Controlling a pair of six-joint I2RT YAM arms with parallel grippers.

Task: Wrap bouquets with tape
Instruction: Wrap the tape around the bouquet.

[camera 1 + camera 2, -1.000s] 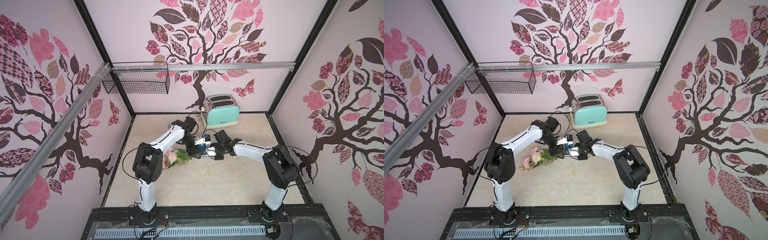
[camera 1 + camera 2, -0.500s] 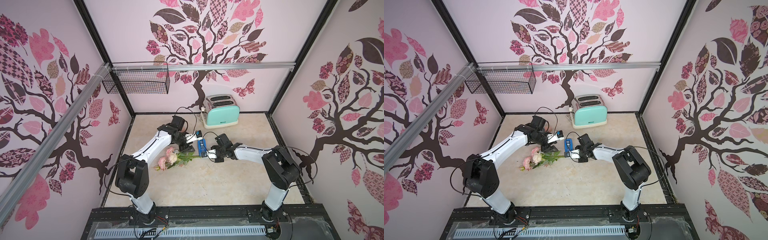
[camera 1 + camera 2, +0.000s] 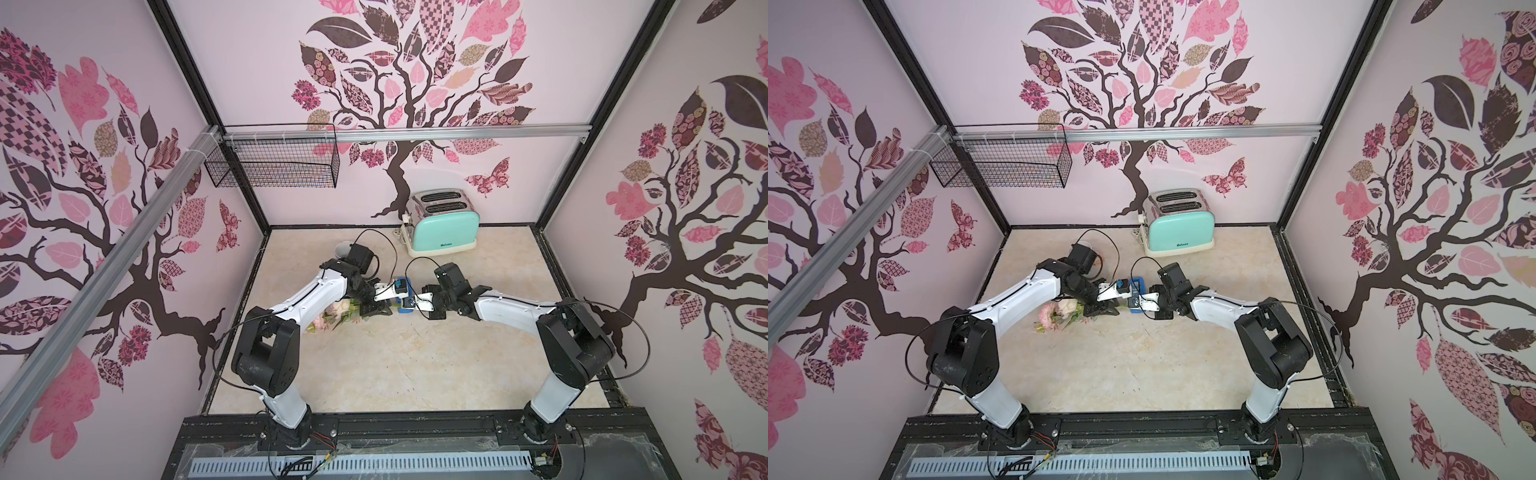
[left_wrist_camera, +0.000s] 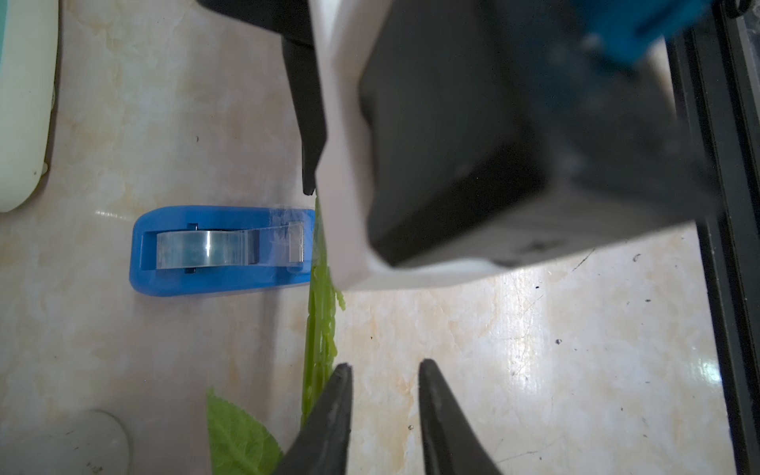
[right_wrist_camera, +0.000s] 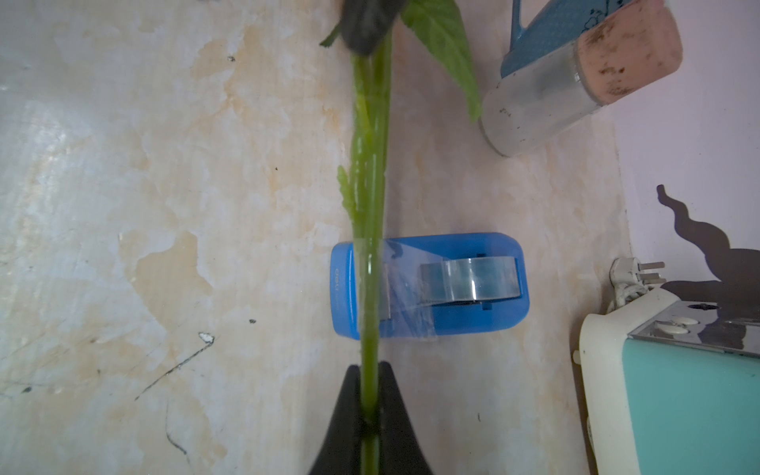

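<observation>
Black fingers of the right gripper (image 5: 369, 368) are pressed together on the green bouquet stems (image 5: 370, 164), which are carried across the cutter end of the blue dispenser (image 5: 473, 320). Clear tape (image 5: 407, 296) is stretched from the roll to the stems. The left gripper (image 4: 384, 364) is seen with its fingertips apart, bare table (image 3: 1142, 374) showing through the gap; the stems run just beside one finger, not through the gap. In a top view the bouquet blooms (image 3: 1059, 311) are found at 8 o'clock of the dispenser, and a mint toaster (image 3: 1181, 232) at 1 o'clock.
</observation>
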